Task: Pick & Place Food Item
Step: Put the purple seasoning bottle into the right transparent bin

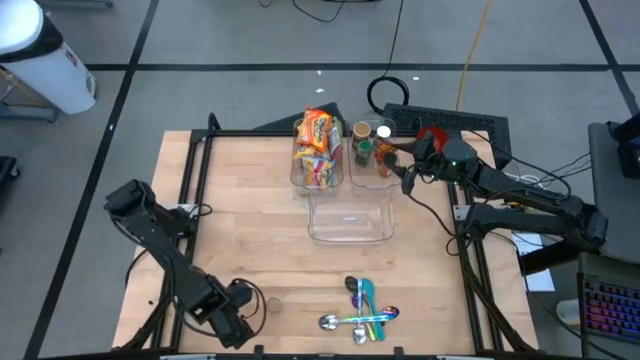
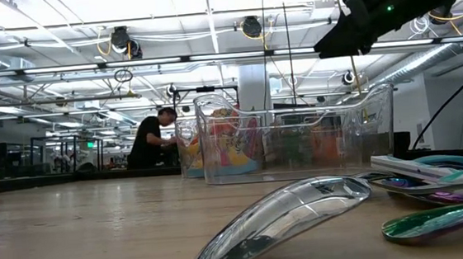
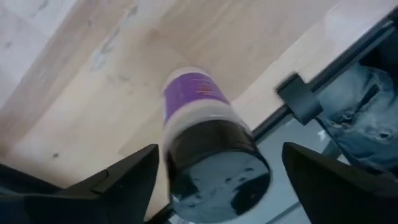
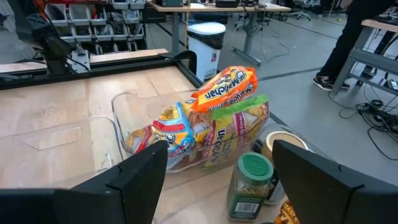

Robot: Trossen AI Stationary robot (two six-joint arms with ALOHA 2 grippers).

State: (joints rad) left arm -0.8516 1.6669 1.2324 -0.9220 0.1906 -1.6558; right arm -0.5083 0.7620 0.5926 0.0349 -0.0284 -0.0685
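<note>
Left tool (image 1: pixel 243 303) at near left of worktop (image 1: pixel 250 230), fingers apart around purple-label jar (image 3: pixel 205 143). Spoons (image 1: pixel 362 308) near middle. Empty clear bin (image 1: pixel 350 217) behind. Right tool (image 1: pixel 407 172) far right, fingers apart, above green-lid jar (image 4: pixel 250 185) beside noodle packs (image 4: pixel 214 118) in far bin.

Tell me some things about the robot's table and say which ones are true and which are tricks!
1. The noodle packets sit in a clear bin. True.
2. The clear bin nearest the spoons is full of food. False: it looks empty.
3. The spoons lie near the table's front edge. True.
4. The right gripper is holding a spoon. False: it is open, up by the jars, and holds nothing.
5. The left gripper is open around a jar with a purple label. True.
</note>
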